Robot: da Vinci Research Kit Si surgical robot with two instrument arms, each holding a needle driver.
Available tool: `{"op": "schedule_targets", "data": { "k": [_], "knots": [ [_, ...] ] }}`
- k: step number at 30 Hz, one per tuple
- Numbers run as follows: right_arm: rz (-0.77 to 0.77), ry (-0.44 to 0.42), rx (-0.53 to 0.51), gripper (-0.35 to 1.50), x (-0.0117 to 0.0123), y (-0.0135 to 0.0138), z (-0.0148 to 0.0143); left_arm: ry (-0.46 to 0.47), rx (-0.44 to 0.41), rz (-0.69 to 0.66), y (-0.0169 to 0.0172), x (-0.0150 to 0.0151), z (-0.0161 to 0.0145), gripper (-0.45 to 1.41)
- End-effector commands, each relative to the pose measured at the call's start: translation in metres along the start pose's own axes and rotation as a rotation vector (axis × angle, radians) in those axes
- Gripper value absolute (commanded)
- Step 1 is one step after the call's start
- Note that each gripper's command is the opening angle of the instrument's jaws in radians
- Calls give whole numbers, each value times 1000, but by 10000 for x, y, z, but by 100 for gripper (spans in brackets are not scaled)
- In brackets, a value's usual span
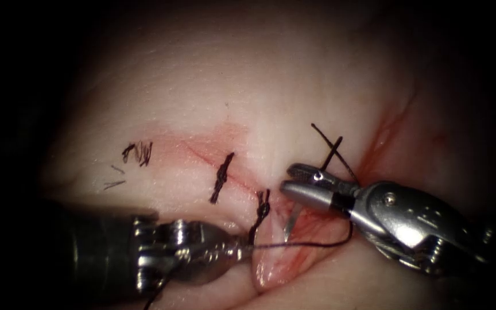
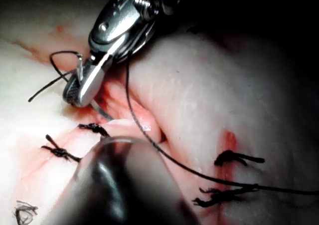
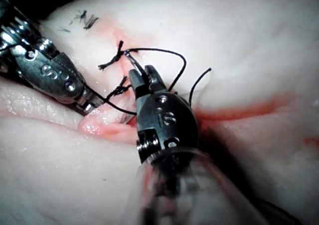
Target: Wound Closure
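Note:
The cut (image 1: 276, 264) in the tissue (image 1: 259, 86) gapes open and pink at its near end. My left tool (image 1: 241, 250) comes in from the lower left, jaws shut on the cut's left lip and holding it up. The right tool (image 1: 291, 181) is shut on the curved needle (image 1: 291, 223) around mid-curve. The needle's point hangs down over the open cut, free of the tissue. Black thread (image 1: 305, 245) runs from the right tool's side across the cut and over the left tool. The needle (image 3: 130, 59) arches past the right tool's jaws (image 3: 142, 78), beside the left tool (image 3: 87, 105).
Two tied black stitches (image 1: 222, 178) (image 1: 262, 209) cross the cut farther up. Short cut ends of thread (image 1: 139, 152) lie on the tissue at the left. A loose thread tail (image 1: 331, 149) sticks up behind the right tool. Red fluid (image 1: 383, 138) streaks the tissue at the right.

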Motion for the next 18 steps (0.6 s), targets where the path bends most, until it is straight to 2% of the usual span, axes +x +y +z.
{"op": "schedule_targets", "data": {
  "k": [1,7,12,16,18],
  "knots": [
    [30,-3,18,-35,-6,-4,10,1,0,1,-1,2,7,-23],
    [116,-24,64,-35,-12,-6,12,2,-2,-3,-2,1,7,-23],
    [266,-57,127,-35,-11,-1,11,3,-5,-3,-3,1,6,-23],
    [408,-39,116,-35,1,17,5,3,-6,-3,-3,0,6,-23],
    [554,-8,112,-35,14,34,0,3,-7,-3,-3,0,5,-23]
  ]
}}
